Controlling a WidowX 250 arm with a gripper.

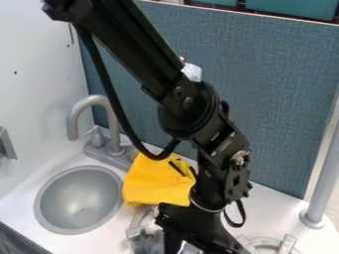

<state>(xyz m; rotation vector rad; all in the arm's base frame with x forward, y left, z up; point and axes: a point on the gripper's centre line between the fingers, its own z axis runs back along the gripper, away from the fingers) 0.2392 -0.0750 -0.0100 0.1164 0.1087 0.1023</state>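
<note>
The black gripper (197, 229) hangs low at the bottom edge, right of centre, its lower end cut off by the edge. Just behind it and to its left, a bunched yellow cloth (155, 181) lies on the white counter, partly hidden by the arm. A silvery-grey object (142, 235) stands directly left of the gripper, partly covered by it; what it is, I cannot tell. Whether the gripper touches it is also unclear.
A round grey sink (78, 200) is set in the counter at left, with a curved grey faucet (99, 101) behind it. A blue-grey panel (278, 89) closes the back. At right stand a grey post (324, 183) and a grey ring-shaped fixture (268, 243).
</note>
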